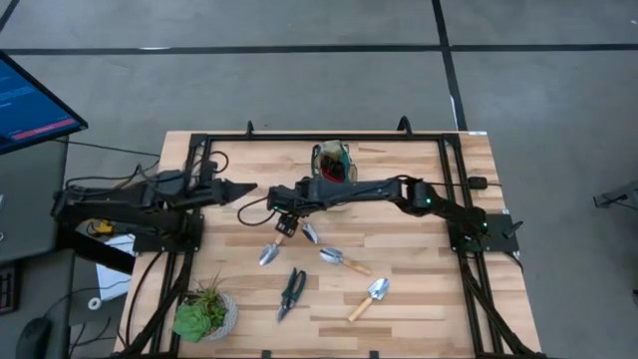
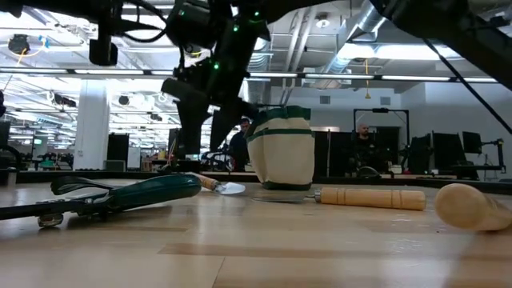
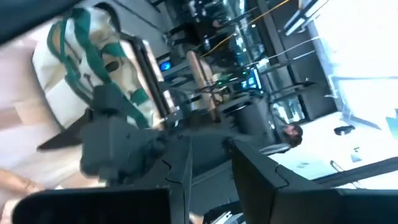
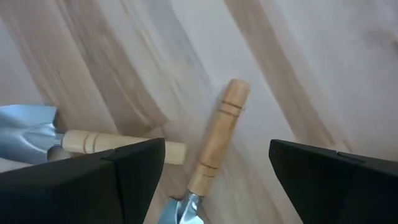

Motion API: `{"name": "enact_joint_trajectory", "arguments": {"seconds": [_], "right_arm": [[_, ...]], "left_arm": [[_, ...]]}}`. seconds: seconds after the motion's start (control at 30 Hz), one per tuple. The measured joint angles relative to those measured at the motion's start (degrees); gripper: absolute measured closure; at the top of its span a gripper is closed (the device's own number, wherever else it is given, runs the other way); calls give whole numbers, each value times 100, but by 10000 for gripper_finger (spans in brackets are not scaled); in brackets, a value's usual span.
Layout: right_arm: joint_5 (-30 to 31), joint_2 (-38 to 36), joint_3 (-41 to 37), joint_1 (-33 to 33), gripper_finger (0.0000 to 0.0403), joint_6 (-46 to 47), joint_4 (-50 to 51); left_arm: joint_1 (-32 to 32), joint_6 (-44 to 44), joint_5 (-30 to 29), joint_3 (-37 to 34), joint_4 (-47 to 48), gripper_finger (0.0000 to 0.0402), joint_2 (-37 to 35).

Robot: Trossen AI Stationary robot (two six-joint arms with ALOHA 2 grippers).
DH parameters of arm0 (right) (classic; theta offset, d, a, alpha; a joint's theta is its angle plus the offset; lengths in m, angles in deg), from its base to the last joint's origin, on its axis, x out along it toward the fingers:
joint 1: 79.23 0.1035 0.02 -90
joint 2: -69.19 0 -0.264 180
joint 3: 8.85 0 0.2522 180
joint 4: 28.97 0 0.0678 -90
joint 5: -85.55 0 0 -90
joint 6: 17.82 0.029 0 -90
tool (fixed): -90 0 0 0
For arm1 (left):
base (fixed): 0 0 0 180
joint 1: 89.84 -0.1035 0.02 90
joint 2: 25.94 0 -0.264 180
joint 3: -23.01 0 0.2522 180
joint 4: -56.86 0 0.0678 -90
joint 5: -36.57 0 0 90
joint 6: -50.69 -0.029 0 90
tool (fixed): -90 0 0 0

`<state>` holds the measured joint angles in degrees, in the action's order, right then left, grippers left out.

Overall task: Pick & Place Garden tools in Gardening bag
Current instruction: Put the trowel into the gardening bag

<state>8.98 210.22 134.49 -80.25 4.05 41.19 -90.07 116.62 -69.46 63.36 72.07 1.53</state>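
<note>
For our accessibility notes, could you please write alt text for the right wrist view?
The open right tool hangs over a wooden-handled tool on the table. A second one with a silver blade lies beside it.

I'm looking into a large open lab or industrial workspace, not a home. Beyond the wooden table (image 1: 419, 299), the low view shows a high ceiling with exposed ducts and pipes (image 2: 360, 20) and long strip lights (image 2: 120, 72). Behind the table's far edge stand dark racks and monitors (image 2: 436, 152), and a person (image 2: 364, 144) is among them. Left of the table, a lit computer screen (image 1: 30, 105) overhangs the grey concrete floor (image 1: 299, 80), which is crossed by dark lines. A black metal frame (image 1: 329, 135) is fixed to the table.
</note>
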Motion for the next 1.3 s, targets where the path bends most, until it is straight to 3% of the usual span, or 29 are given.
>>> {"name": "enact_joint_trajectory", "arguments": {"seconds": [0.63, 1.3], "right_arm": [[167, -11, -44, -101, 122, -403, -356], [-159, 457, -50, -242, 122, -411, -189]], "left_arm": [[0, -1664, -414, 0, 1670, 329, -1827], [0, -1766, -413, 0, 1937, 329, -1950]]}}
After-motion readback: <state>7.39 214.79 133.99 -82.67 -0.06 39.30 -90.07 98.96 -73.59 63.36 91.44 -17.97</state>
